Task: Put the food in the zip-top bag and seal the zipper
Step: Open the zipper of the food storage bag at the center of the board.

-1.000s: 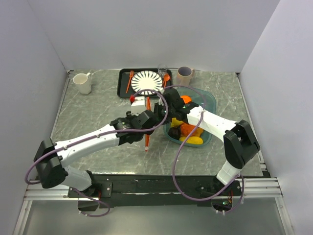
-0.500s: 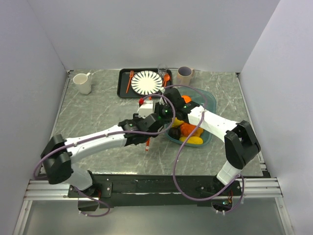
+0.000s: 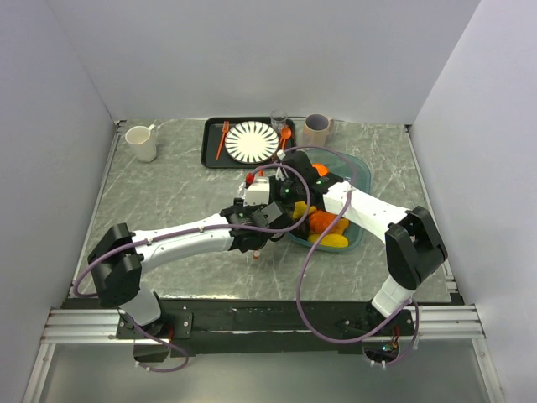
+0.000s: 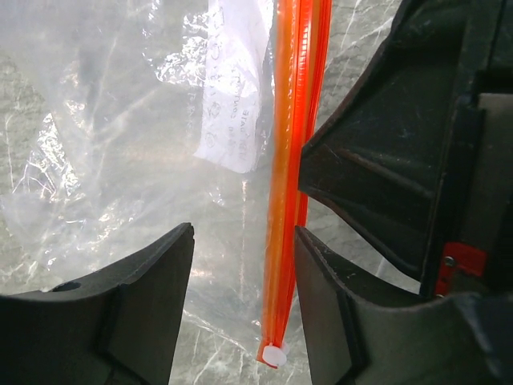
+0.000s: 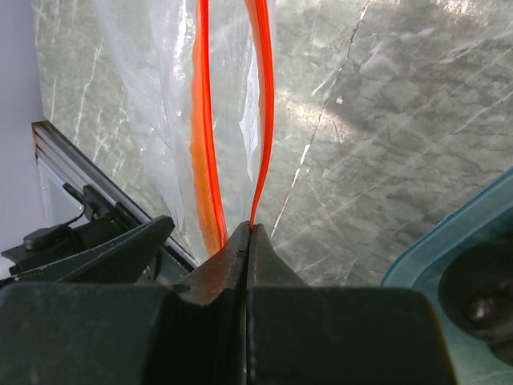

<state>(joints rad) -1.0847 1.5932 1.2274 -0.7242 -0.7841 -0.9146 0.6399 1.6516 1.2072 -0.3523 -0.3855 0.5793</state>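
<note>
Compared with one second ago, the left gripper (image 4: 240, 269) sits farther right, jaws half-open astride the zipper (image 4: 284, 160). The right gripper (image 5: 247, 234) pinches one zipper lip, holding the zip-top bag (image 4: 112, 120) mouth parted, presumably for loading. The food (image 3: 323, 223) sits in the tub (image 3: 361, 168).
</note>
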